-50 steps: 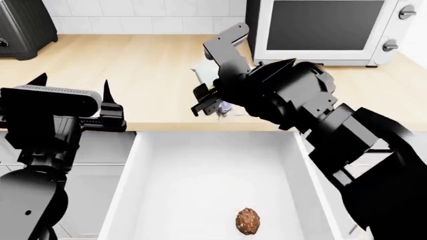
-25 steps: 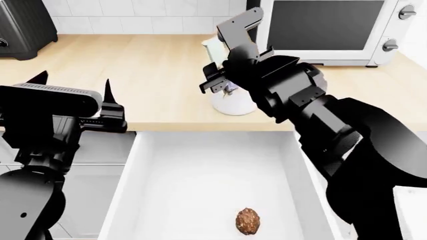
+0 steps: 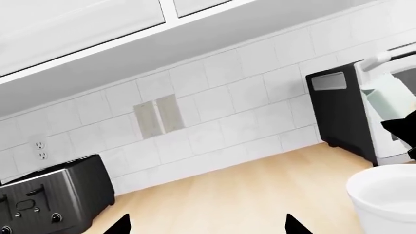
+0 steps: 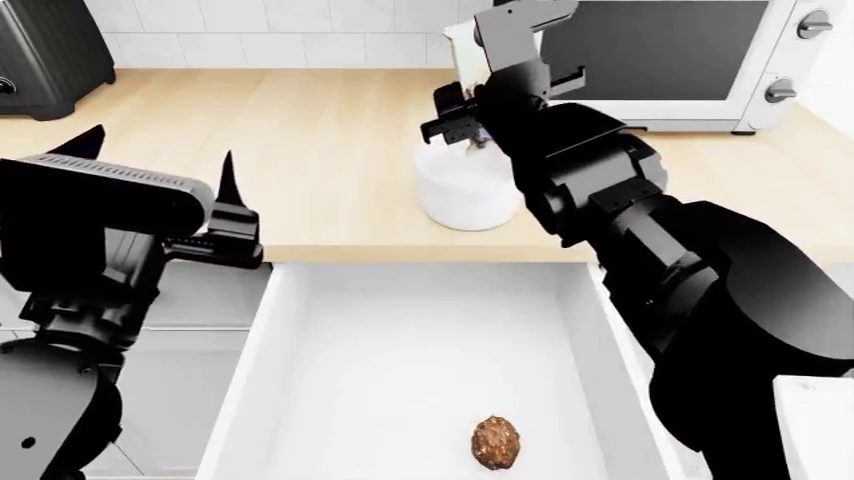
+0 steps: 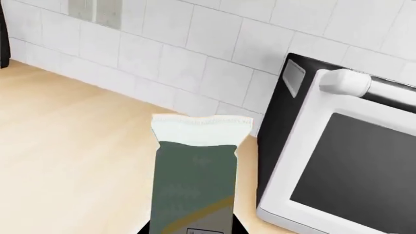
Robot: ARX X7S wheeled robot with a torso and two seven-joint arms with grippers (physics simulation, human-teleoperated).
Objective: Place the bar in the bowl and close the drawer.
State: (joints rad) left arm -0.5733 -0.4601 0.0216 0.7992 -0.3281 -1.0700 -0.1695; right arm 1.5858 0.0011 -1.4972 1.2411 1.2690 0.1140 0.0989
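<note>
1. White and deep, the drawer [image 4: 400,360] stands pulled out below the wooden counter [image 4: 267,150]. It looks stiff and fairly heavy, likely to slide on rails under a flat push on its front edge, but that edge is cut off at the bottom of the head view. A brown lumpy ball [image 4: 495,443] lies loose inside and may roll when the drawer moves.
2. Ceramic by the look of it, the bowl [image 4: 465,195] sits on the counter near its front edge, in front of the microwave [image 4: 654,60]. It seems rigid, smooth and breakable, so a drop from low height is wiser. The arm hides part of its rim, and the left wrist view shows only a slice.
3. The right gripper [image 4: 467,105] is closed on the bar [image 5: 194,170], holding it upright over the bowl by its lower end, pale end up. The bar looks light, thin and slightly bendy in a slick wrapper, best pinched across its flat faces. The fingers themselves are barely seen.
4. The left gripper [image 4: 154,180] hovers beside the drawer, well apart from it, prongs spread wide and empty.
</note>
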